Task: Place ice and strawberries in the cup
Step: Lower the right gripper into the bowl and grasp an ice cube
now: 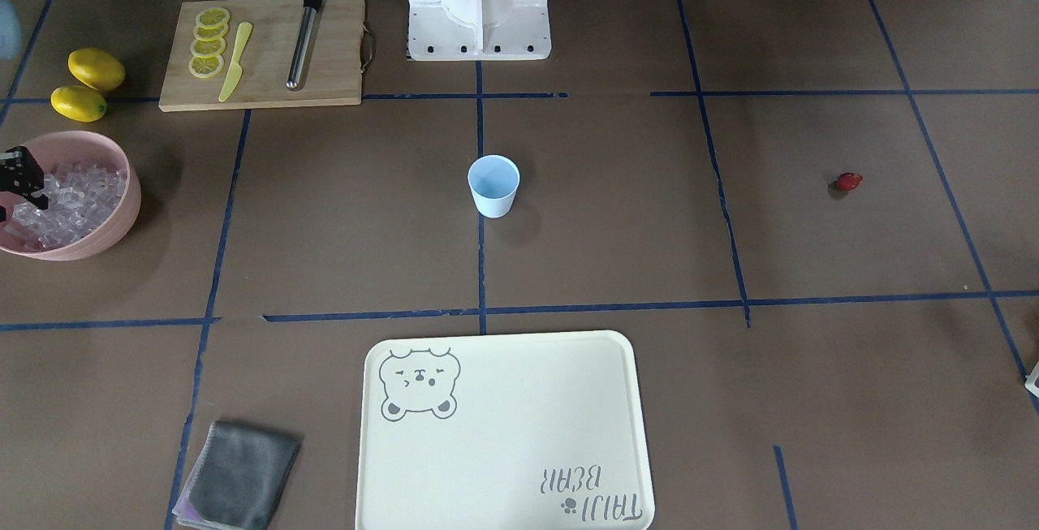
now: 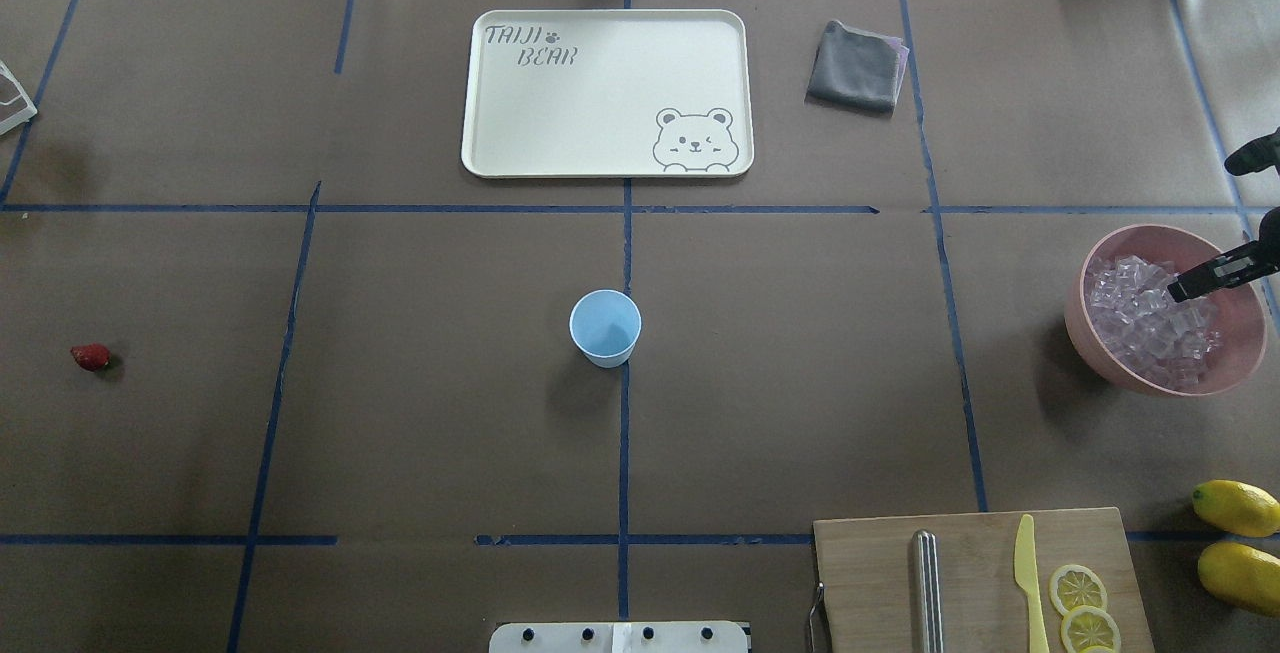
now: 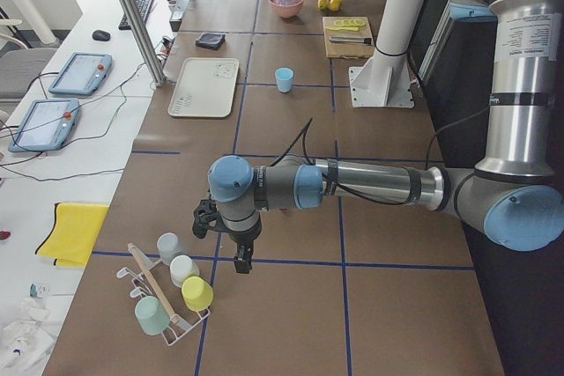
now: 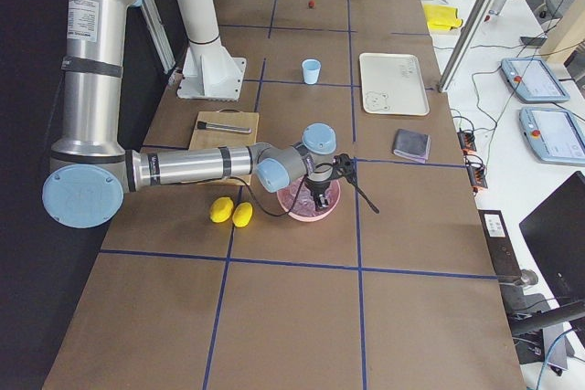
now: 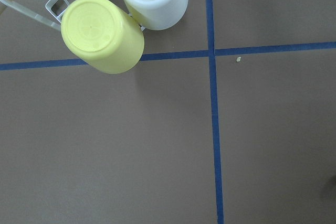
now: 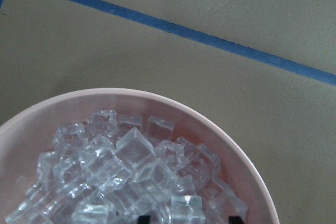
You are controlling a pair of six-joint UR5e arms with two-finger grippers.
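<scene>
1. Now, the left tool (image 3: 240, 258) hangs over the table's (image 2: 400, 413) left end, beside a cup rack (image 3: 163, 298); I cannot tell how its jaws stand.
2. The strawberry (image 2: 90, 357) lies near the left edge.
3. The cup (image 2: 605, 327) stands upright mid-table.
4. The right tool (image 6: 190, 219), fingers spread, sits over the ice (image 6: 131, 166) in the pink bowl (image 2: 1150, 378) near the right edge.
</scene>
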